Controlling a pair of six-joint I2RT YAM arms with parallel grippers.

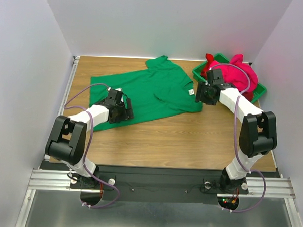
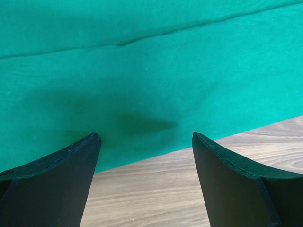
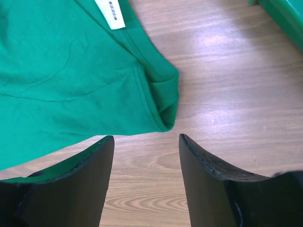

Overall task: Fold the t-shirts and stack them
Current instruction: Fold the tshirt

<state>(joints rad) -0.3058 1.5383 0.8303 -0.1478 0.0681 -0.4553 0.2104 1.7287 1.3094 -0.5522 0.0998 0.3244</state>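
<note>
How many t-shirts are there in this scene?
3. A green t-shirt lies spread on the table. A pink t-shirt and a darker red t-shirt are heaped in the green bin at the far right corner. More may be hidden underneath.

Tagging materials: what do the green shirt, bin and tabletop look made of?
The green shirt: soft matte knit, likely cotton; it creases and shows stitched hems. The bin: rigid green plastic, by its smooth moulded rim. The tabletop: wood grain, possibly laminate.
</note>
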